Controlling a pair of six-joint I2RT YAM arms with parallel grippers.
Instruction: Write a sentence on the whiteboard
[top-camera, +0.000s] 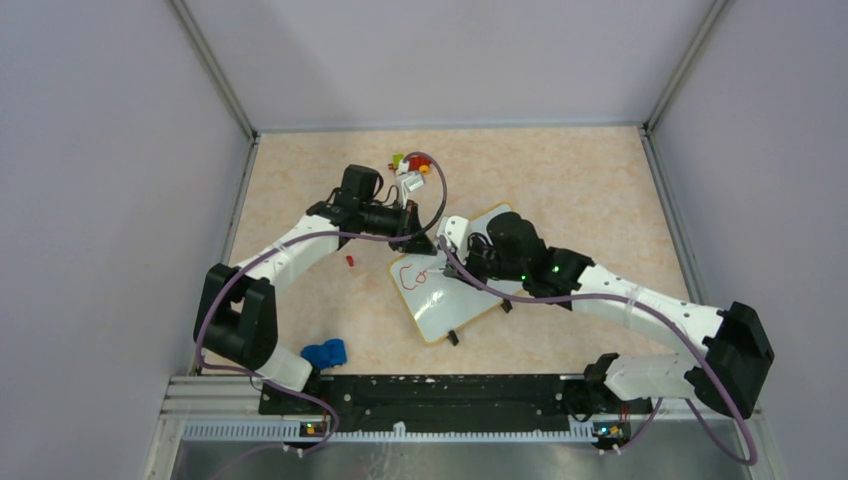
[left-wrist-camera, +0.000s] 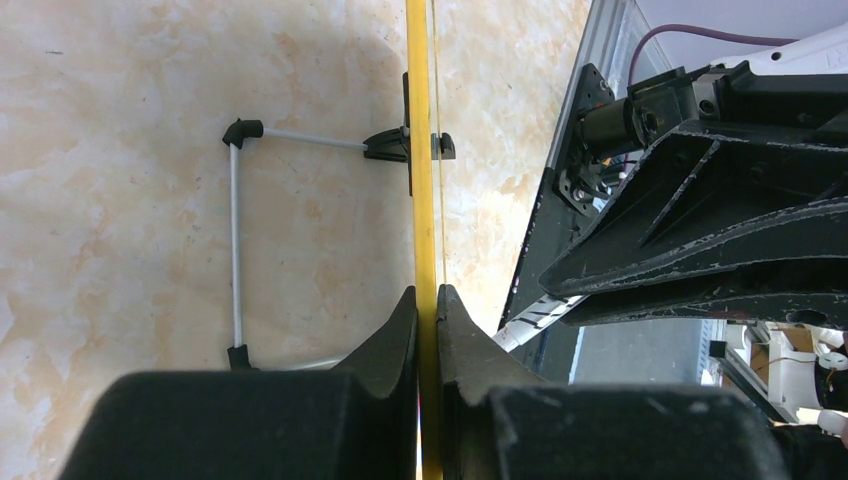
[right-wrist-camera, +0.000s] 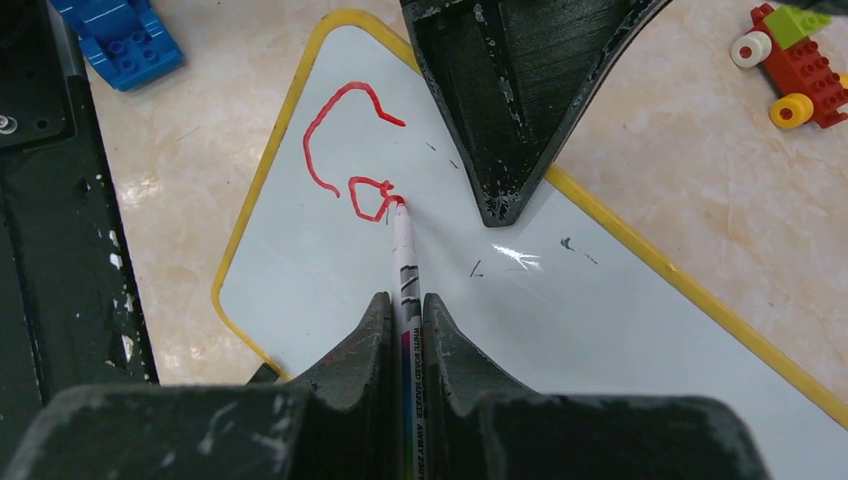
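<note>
Whiteboard (right-wrist-camera: 330, 280) mid counter (top-camera: 580, 190), sentence (right-wrist-camera: 352, 150) only a red "C" and a loop.
Right gripper (right-wrist-camera: 405, 300) clamps a marker (right-wrist-camera: 402, 240); its print reads "WHITE BOARD", the rest is cut off. Left gripper (left-wrist-camera: 427, 295) pinches the whiteboard's yellow rim.

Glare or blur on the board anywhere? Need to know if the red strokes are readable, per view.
Right wrist: one small glare patch on the board, clear of the red strokes, which are sharp; marker tip crisp. Left wrist: board seen edge-on, writing face hidden; left tool slightly soft in the foreground. Top: even light, soft shadows, strokes tiny.
</note>
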